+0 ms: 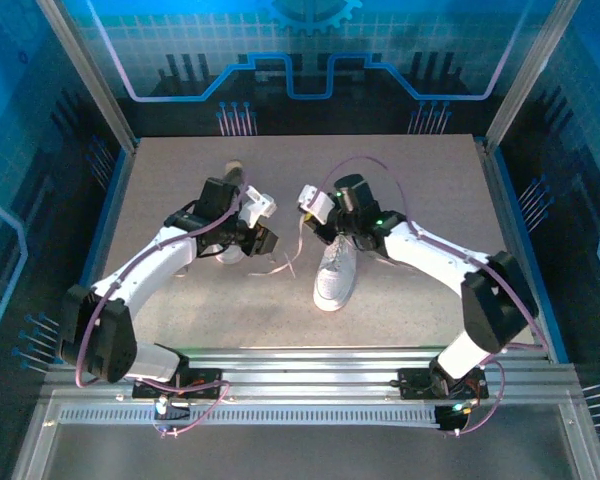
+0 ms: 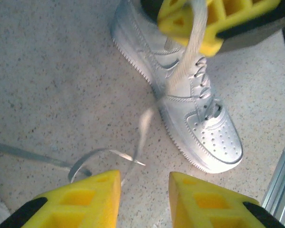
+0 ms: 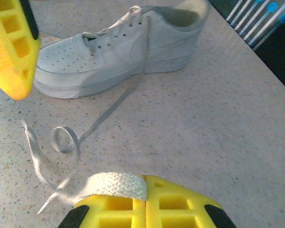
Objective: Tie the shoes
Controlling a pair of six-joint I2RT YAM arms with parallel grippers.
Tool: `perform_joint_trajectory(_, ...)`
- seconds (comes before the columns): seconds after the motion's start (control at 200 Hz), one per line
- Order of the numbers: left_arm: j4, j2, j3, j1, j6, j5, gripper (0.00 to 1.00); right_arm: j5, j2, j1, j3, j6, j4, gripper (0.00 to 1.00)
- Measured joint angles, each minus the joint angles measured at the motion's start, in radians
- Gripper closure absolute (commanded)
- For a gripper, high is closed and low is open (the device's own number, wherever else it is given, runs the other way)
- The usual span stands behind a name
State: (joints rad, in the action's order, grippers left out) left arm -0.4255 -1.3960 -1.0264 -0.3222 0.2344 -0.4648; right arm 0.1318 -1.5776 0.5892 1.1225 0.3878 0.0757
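Right wrist view, nearest first: the right gripper is closed tight on a flat white lace, whose woven end lies across its yellow pads; just past it a second lace lies slack on the table, curled into a small stray loop and trailing up to the white sneaker, which stands on its sole farther off.

From the left wrist, the left gripper sits well above the table with its jaws apart and nothing between them; the slack lace lies just ahead of it, the sneaker beyond, and the pinched lace rises from the eyelets to the right gripper above.

In the top external view the grippers are apart, only the right one near the heel end of the sneaker, toe pointing toward the arm bases; a pale shape under the left arm may be the other shoe — we cannot tell.

We judge the task barely begun: one lace is in hand, but no crossing, knot or bow shows; the other lace has yet to be picked up, and the tying itself — plus the second shoe — is all ahead.
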Motion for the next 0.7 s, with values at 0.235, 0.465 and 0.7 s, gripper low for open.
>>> perform_joint_trajectory(0.235, 0.138, 0.002, 0.001, -0.017, 0.019, -0.096, 0.65, 0.025, 0.034, -0.055, 0.045, 0.004, 0.169, 1.00)
perform_joint_trajectory(0.465, 0.225, -0.103, -0.046, -0.106, 0.078, -0.135, 0.65, 0.057, 0.030, -0.056, 0.073, 0.013, 0.274, 1.00)
perform_joint_trajectory(0.7, 0.238, -0.210, -0.138, -0.123, 0.107, -0.139, 0.68, 0.078, 0.019, -0.068, 0.108, 0.013, 0.319, 1.00)
